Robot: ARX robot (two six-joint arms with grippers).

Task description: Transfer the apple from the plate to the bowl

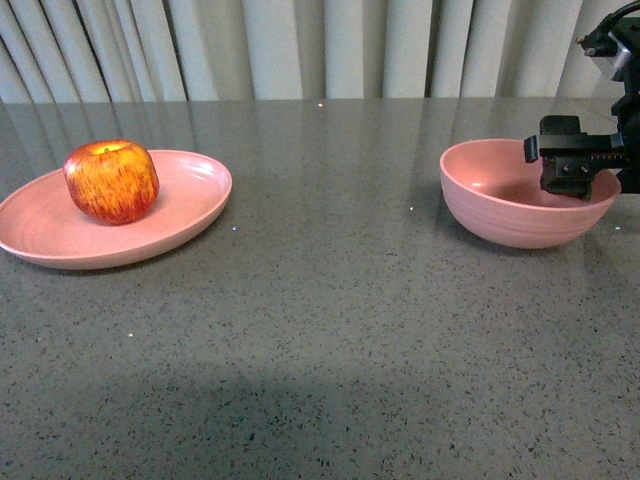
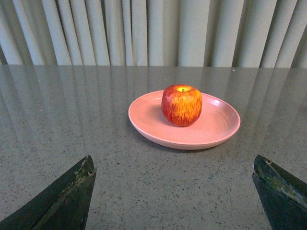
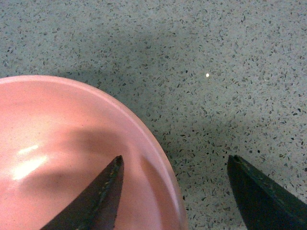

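Front view, apple (image 1: 111, 181) on plate (image 1: 195, 212), right hand (image 1: 572, 166) released over bowl (image 1: 505, 222) rim, left hand (image 2: 172, 196) released, curtain (image 1: 300, 50) behind.

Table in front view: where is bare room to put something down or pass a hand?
Free: the wide table stretch between the plate and the bowl, and the whole near strip in front of both. Crowded: the plate holds the apple; the right gripper hangs open at the bowl's rim.
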